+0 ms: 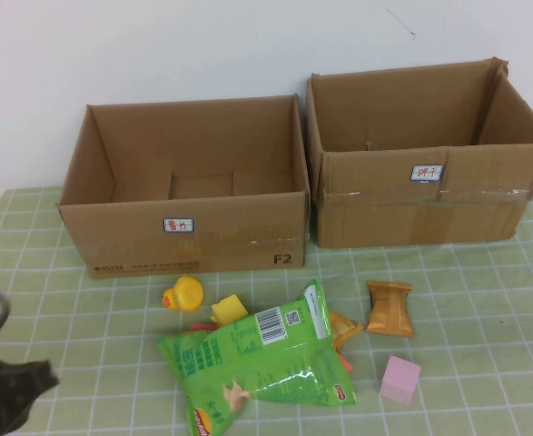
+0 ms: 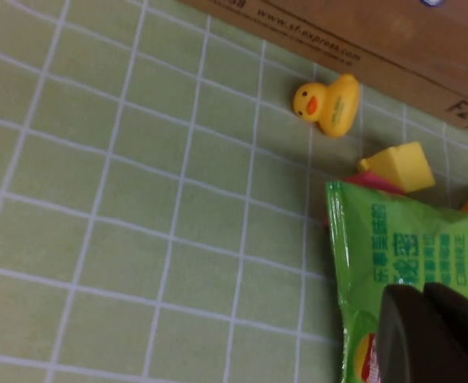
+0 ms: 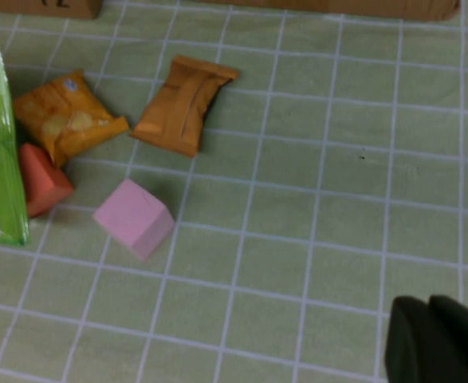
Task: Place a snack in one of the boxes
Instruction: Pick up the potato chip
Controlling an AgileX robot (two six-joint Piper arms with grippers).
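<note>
A big green chip bag [image 1: 257, 359] lies flat in front of the boxes, also in the left wrist view [image 2: 393, 239]. A brown snack pack [image 1: 390, 308] and a small orange snack bag [image 1: 343, 327] lie to its right, and both show in the right wrist view, the pack [image 3: 184, 104] and the bag [image 3: 64, 116]. Two open cardboard boxes stand at the back, the left box [image 1: 193, 232] and the right box [image 1: 420, 209]. My left gripper [image 1: 16, 386] is at the front left corner, shut and empty [image 2: 423, 294]. My right gripper [image 3: 427, 303] is shut and empty over bare cloth, out of the high view.
A yellow duck [image 1: 184, 293] and a yellow block [image 1: 229, 310] sit by the bag's far side. A pink cube [image 1: 399, 379] lies at the front right, and an orange-red block [image 3: 42, 182] lies beside the bag. A green checked cloth [image 1: 484, 300] covers the table.
</note>
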